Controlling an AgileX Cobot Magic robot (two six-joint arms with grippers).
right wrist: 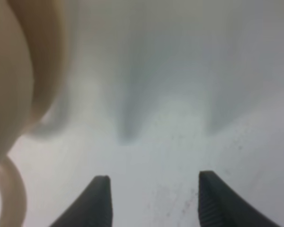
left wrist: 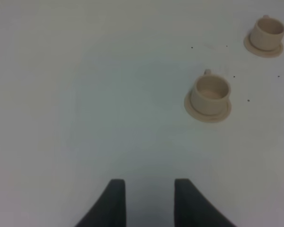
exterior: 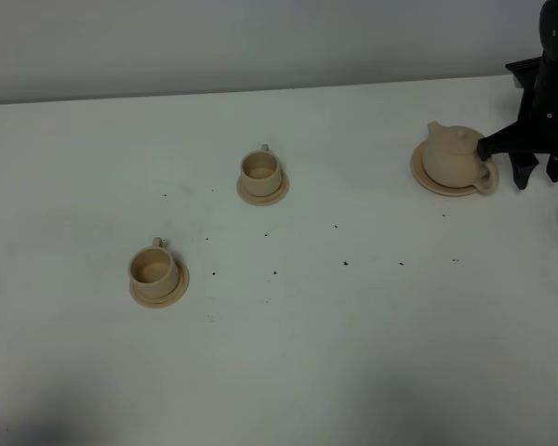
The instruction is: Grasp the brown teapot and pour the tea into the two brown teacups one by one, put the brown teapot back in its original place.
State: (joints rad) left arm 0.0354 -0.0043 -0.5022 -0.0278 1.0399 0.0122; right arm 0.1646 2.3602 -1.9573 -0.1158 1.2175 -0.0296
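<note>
The brown teapot (exterior: 451,156) sits on its wide round saucer (exterior: 426,178) at the back right, handle towards my right gripper (exterior: 539,172). That gripper is open and empty, just right of the teapot. In the right wrist view the blurred teapot (right wrist: 9,85) lies beside the open gripper (right wrist: 154,189), outside the fingers. One brown teacup (exterior: 260,169) stands on its saucer mid-table, the other (exterior: 152,268) nearer the front left. The left wrist view shows both cups (left wrist: 209,93) (left wrist: 266,34) ahead of my open, empty left gripper (left wrist: 149,194). The left gripper is out of the high view.
The white table (exterior: 353,353) has small dark specks scattered across its middle. A grey wall (exterior: 260,42) runs along the table's far edge. The black right arm (exterior: 549,84) stands at the far right edge.
</note>
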